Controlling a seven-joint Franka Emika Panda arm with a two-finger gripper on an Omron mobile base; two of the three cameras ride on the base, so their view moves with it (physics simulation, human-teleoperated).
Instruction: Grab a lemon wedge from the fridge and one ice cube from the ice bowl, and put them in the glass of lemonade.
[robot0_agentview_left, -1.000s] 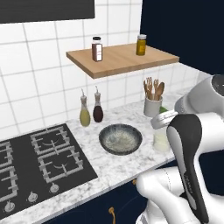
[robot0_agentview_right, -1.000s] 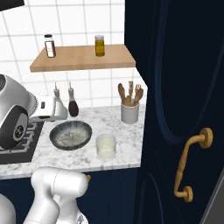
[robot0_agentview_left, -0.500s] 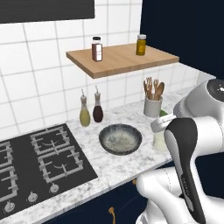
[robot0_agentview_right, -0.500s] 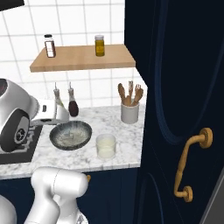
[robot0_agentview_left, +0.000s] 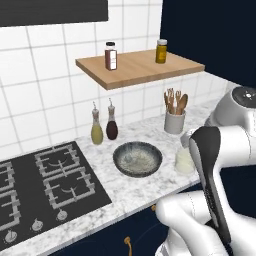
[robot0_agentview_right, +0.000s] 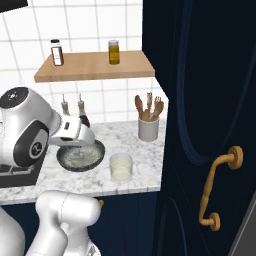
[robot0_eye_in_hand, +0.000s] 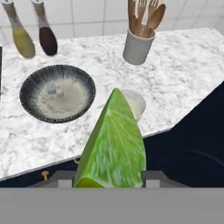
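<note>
Claw (robot0_eye_in_hand: 111, 183) tight around lemon wedge (robot0_eye_in_hand: 113, 146)

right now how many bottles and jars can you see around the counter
4. Two jars stand on the wooden shelf: the dark red jar and the amber jar. Two bottles stand against the tiled wall: the yellow oil bottle and the dark sauce bottle. The arm may hide others.
</note>
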